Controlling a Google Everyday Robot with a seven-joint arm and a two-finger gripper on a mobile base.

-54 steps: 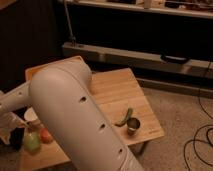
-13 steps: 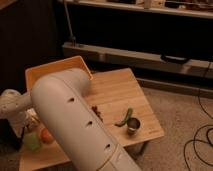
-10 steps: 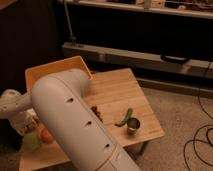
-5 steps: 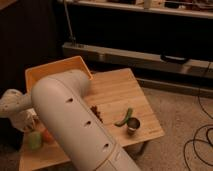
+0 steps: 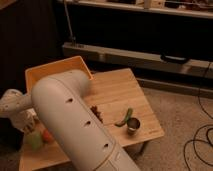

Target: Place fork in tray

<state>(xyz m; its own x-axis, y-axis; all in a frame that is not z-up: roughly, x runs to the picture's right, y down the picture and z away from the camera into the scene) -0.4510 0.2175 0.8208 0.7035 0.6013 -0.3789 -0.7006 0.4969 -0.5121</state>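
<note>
Camera view: the robot's thick white arm (image 5: 75, 125) fills the middle of the picture and hides much of the wooden table (image 5: 117, 92). The gripper (image 5: 19, 114) is at the far left edge of the table, low, just beside a pale green thing (image 5: 34, 140) and a small orange thing (image 5: 47, 135). Compared with half a second ago the wrist section has edged slightly further left and down — a small shift, while the big arm link has barely moved. The gripper is shut, but whether it has hold of anything, I cannot tell; it sits mostly behind the arm.

The tray (image 5: 50, 72) stands at the back left of the table, its near part covered by the arm. No fork can be made out anywhere, either on the table or in the tray.

On the right side lie a green pepper-like vegetable (image 5: 125, 117), a small metal cup (image 5: 133, 125) touching it, and a dark reddish bit (image 5: 96, 114) — all unmoved.

Judging from this, the robot is likely working low at the left edge, and the placing into the tray is not yet done.
</note>
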